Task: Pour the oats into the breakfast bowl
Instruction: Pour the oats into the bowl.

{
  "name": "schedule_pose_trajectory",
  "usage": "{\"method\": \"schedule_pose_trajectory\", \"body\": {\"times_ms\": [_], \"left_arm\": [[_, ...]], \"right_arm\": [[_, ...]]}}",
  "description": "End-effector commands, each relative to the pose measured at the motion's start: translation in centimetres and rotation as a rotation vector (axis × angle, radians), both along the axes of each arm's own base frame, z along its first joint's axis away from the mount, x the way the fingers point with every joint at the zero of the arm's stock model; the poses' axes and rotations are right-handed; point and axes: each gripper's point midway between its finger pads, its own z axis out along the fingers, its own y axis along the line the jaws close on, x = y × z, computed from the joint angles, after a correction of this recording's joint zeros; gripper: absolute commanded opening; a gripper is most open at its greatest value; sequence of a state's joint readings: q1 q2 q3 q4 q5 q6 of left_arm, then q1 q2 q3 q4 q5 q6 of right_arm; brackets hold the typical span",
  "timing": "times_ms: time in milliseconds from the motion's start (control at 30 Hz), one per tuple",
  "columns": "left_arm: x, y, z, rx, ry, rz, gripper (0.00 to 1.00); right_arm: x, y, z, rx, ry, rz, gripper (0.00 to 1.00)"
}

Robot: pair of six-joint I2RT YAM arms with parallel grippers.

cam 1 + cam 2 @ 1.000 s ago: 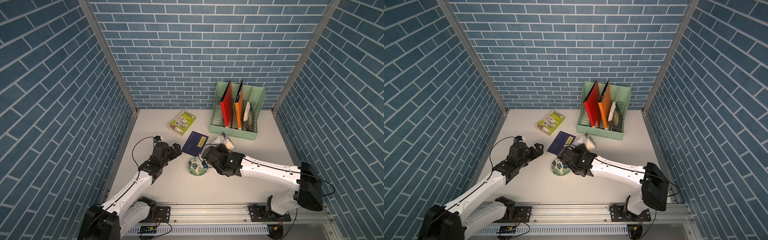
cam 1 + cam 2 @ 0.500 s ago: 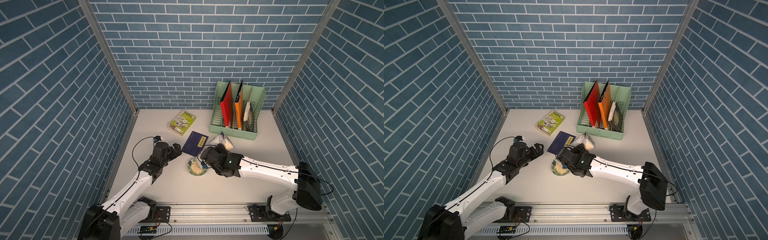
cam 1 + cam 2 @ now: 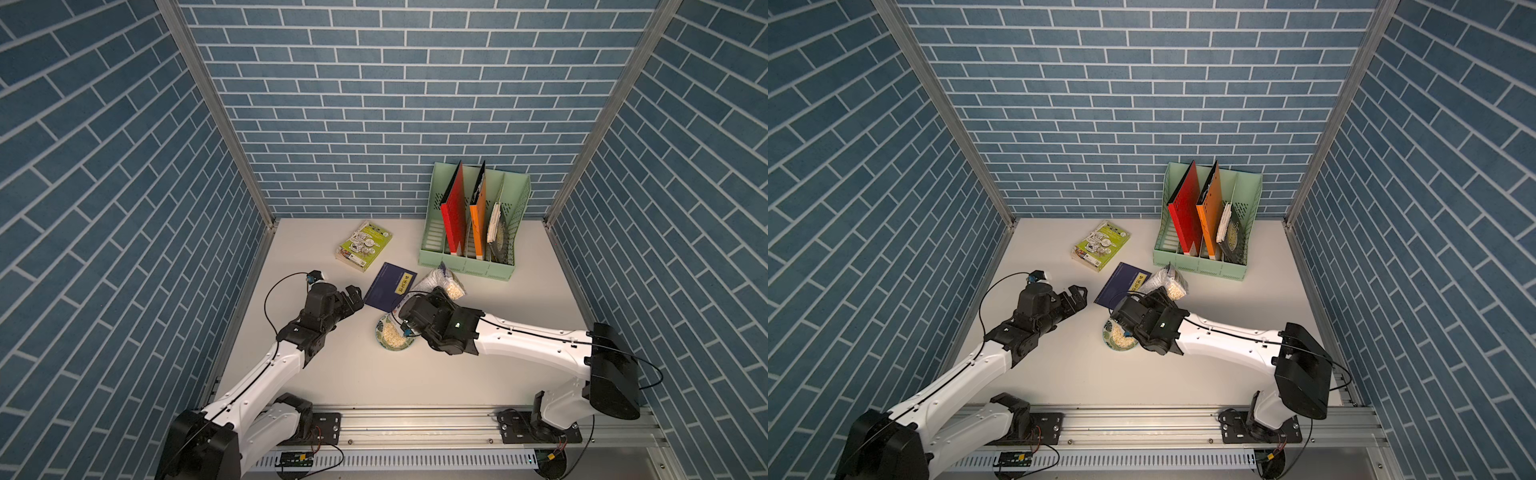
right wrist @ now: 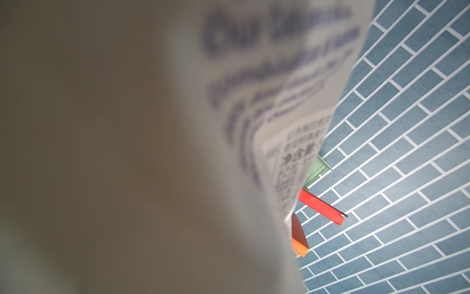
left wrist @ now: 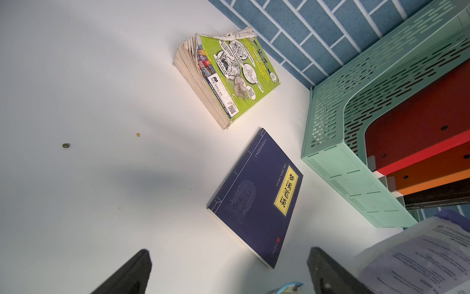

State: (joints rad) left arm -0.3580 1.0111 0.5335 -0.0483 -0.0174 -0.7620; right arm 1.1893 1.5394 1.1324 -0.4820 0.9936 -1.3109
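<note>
My right gripper (image 3: 434,296) clamps the pouch (image 3: 446,282), tipped over the bowl (image 3: 379,335), which already has oats (image 3: 394,336) in it. I should tilt gently and aim for the centre. My left gripper (image 3: 354,297) hangs open.

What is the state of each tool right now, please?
Left tool: open, holding nothing.
Right tool: closed on the oats pouch.
</note>
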Motion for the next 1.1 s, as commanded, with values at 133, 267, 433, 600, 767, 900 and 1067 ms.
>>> {"method": "schedule_pose_trajectory", "body": {"times_ms": [133, 267, 433, 600, 767, 900, 1067], "left_arm": [[0.5, 0.1, 0.8, 0.008, -0.017, -0.002, 1.0], [0.5, 0.0, 0.8, 0.008, -0.018, -0.003, 0.99], [0.5, 0.0, 0.7, 0.009, -0.014, -0.003, 1.0], [0.5, 0.0, 0.7, 0.009, -0.015, -0.003, 1.0], [0.5, 0.1, 0.7, 0.009, -0.015, -0.003, 0.99], [0.5, 0.1, 0.7, 0.009, -0.014, -0.003, 0.99], [0.5, 0.1, 0.6, 0.011, -0.012, -0.002, 1.0]], "right_arm": [[0.6, -0.4, 3.1, 0.01, -0.136, -0.039, 0.0], [0.5, -0.4, 3.1, 0.004, -0.143, -0.036, 0.0], [0.4, -0.3, 3.3, 0.007, -0.155, -0.034, 0.0], [0.4, -0.2, 3.7, 0.005, -0.171, -0.025, 0.0], [0.4, -0.1, 3.9, 0.007, -0.176, -0.02, 0.0], [0.4, -0.1, 3.8, 0.009, -0.177, -0.021, 0.0], [0.4, -0.1, 4.0, 0.017, -0.183, -0.023, 0.0]]}}
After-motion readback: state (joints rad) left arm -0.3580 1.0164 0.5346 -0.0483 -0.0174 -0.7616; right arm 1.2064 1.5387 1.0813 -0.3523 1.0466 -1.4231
